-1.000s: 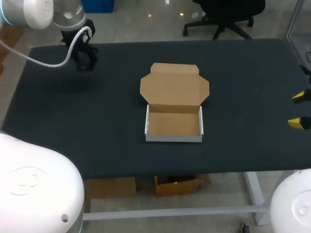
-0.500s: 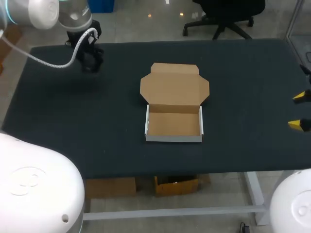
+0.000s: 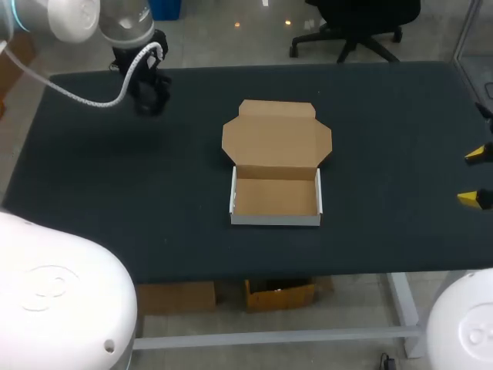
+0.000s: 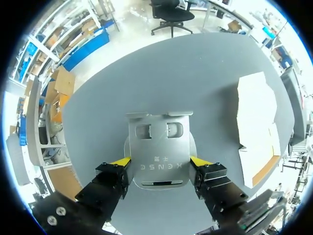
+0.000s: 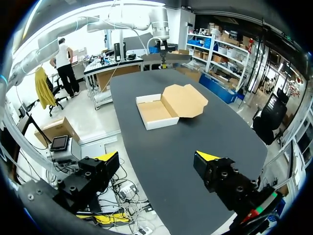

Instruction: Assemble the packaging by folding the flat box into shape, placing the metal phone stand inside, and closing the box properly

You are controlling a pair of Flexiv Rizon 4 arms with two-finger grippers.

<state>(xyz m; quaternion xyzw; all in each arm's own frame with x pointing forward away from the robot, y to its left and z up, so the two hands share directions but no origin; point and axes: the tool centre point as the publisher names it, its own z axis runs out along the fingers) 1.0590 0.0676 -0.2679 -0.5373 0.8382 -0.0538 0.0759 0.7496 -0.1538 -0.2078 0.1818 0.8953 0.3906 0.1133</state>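
1. Lies open on the black table [image 3: 385, 116]: brown cardboard box with white walls [image 3: 276, 202], lid flat behind.
2. Far left of box: left gripper [image 4: 160, 161], fingers clamped on shiny grey metal phone stand [image 4: 157, 142].
3. Far right of box: right gripper [image 5: 157, 157], fingers wide apart.

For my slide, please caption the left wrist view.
Fingers of the left gripper clamp the metal phone stand over the table; open box nearby.
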